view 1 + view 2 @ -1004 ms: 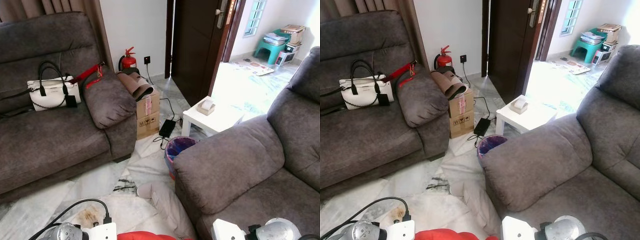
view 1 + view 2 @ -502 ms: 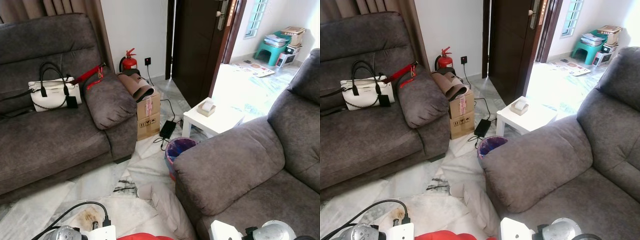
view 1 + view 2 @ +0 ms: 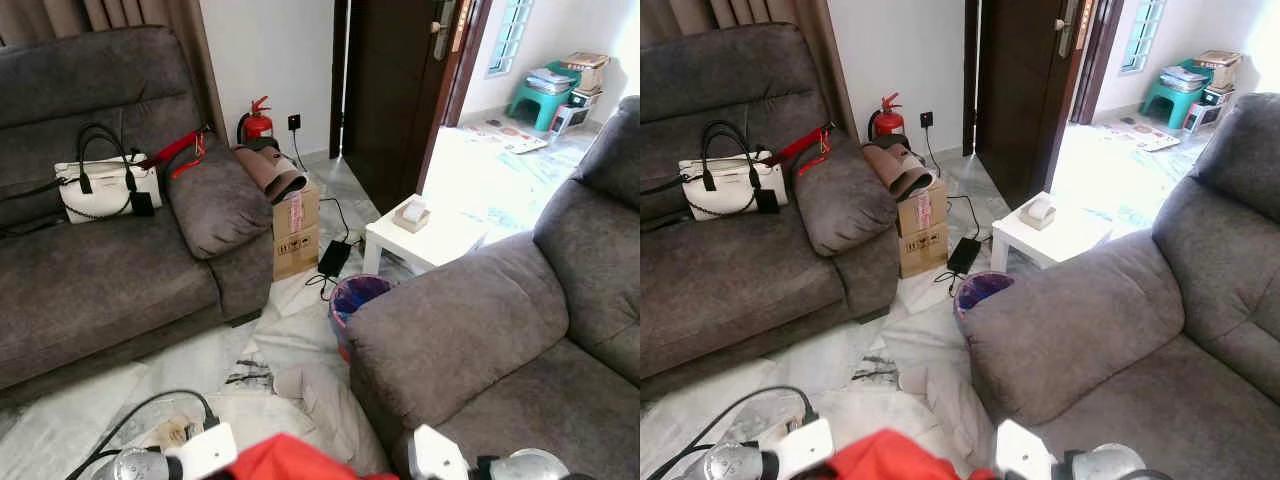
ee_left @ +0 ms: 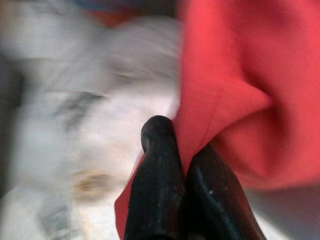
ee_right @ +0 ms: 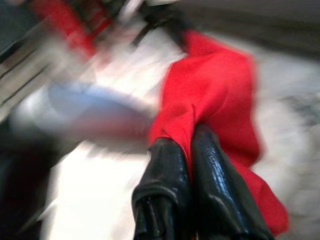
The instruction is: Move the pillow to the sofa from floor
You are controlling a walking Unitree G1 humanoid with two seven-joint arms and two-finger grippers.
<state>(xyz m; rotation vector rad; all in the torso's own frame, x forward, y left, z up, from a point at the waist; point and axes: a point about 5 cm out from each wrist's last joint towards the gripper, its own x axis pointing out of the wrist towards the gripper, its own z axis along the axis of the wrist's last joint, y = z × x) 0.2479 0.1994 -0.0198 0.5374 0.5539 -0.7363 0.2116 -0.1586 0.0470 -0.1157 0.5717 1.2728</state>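
Both the left claw and the right claw pinch folds of the red pillow, sharing its weight for the sofa.

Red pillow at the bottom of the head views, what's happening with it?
The robot has the red pillow pinched from both sides: the left gripper and the right gripper are each shut on a fold of its fabric. It hangs low in front of the robot, above the pale floor, between the two grey sofas. The sofa on the right is nearest, and the pillow is not on it yet.
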